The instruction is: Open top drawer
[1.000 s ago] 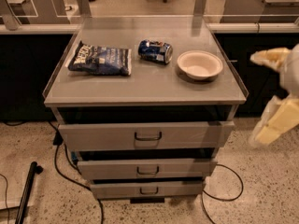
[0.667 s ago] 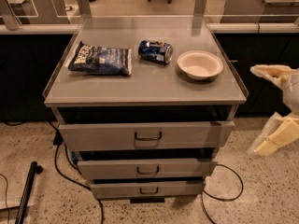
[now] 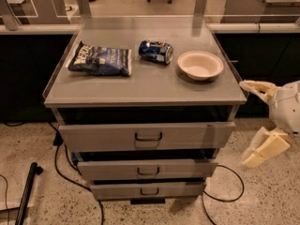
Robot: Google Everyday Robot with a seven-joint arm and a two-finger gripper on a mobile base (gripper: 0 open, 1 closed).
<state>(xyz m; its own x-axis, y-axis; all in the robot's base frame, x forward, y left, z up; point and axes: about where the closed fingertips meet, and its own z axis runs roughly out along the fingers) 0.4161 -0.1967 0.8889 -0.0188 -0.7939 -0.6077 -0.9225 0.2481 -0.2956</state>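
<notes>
The top drawer (image 3: pixel 197 136), the widest grey metal front of three with a small dark loop handle (image 3: pixel 148 137) at its centre, sits directly under the grey tabletop (image 3: pixel 145 88) of the cabinet, a dark gap showing along its upper edge. At 6 o'clock from it come the two narrower grey drawers, the middle drawer (image 3: pixel 187 168) and then the bottom drawer (image 3: pixel 117 190), each with a like handle.

At 3 o'clock from the top drawer, clear of the cabinet's right side and touching nothing, hangs the cream-coloured end effector (image 3: pixel 243 123). Its two fingers are spread wide apart, one pointing toward the tabletop's corner and the other angled down at the floor, with nothing held between them.

On the tabletop, at 11 o'clock from the handle, lies a blue-and-white crinkled snack bag (image 3: pixel 101 60). At 12 o'clock a blue drink can (image 3: pixel 155 51) lies on its side, and at 1 o'clock stands a white round bowl (image 3: pixel 200 64). Black cables (image 3: pixel 60 162) trail over the speckled floor (image 3: pixel 262 196) at 8 o'clock.
</notes>
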